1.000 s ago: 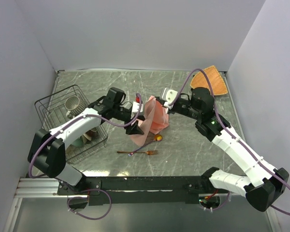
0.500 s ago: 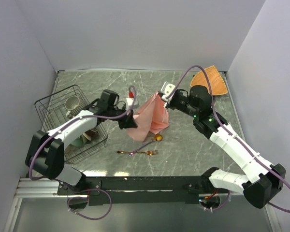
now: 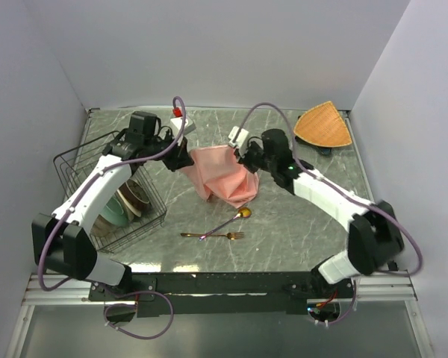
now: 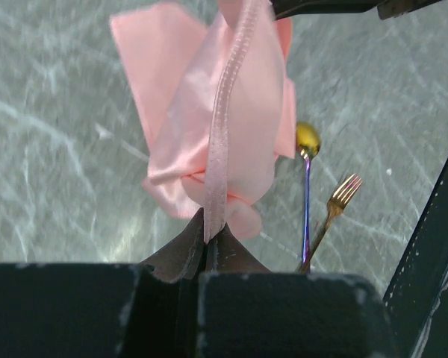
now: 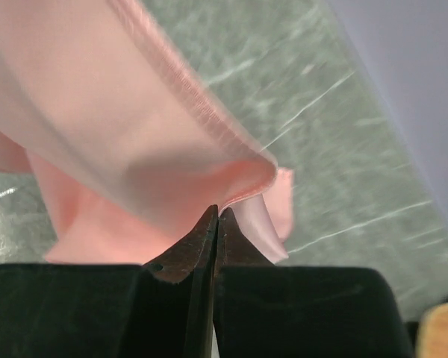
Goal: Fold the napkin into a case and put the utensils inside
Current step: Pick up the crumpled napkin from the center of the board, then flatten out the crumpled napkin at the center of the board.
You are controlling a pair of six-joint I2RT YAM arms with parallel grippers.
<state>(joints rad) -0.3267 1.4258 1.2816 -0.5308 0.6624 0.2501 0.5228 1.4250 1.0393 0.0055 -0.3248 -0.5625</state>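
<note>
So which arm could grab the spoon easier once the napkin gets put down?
Probably the right. Both are pinching the pink napkin now, but the right gripper hangs almost straight behind the spoon, while the left gripper sits farther off to the side.

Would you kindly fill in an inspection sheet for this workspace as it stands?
Surface: grey marbled table, no spills seen.
Job's things: napkin hanging bunched between both arms, not folded into a case; spoon and fork lying on the table near it.
Clutter: wire rack holding crockery at left; woven mat at far right.
End effectors: left end effector shut on napkin; right end effector shut on napkin.
Cables: purple cables looping above both arms.
Surroundings: plain walls on three sides.
</note>
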